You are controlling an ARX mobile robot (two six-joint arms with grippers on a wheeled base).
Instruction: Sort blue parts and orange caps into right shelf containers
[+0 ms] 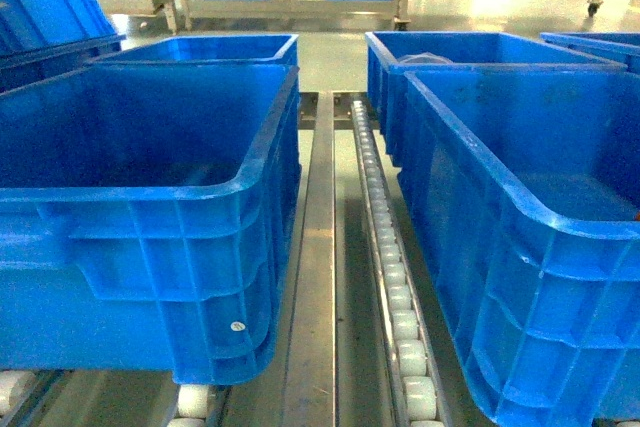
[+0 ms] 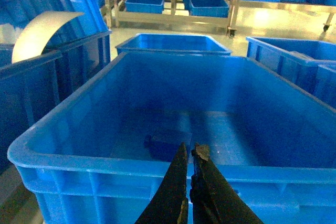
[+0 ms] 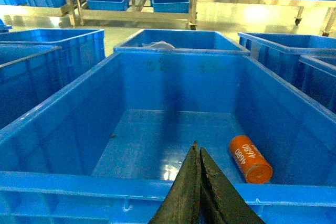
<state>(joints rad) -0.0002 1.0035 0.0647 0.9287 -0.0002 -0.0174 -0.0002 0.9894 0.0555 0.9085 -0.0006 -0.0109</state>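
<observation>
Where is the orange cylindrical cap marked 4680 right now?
In the right wrist view, the orange cylindrical cap lies on its side on the floor of the deep blue plastic bin, near the bin's right wall, just right of the right gripper.

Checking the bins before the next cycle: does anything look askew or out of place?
Only a little: the orange cap lies on its side near the bin's right wall. The blue part sits on the other bin's floor. Nothing looks spilled or damaged.
</observation>
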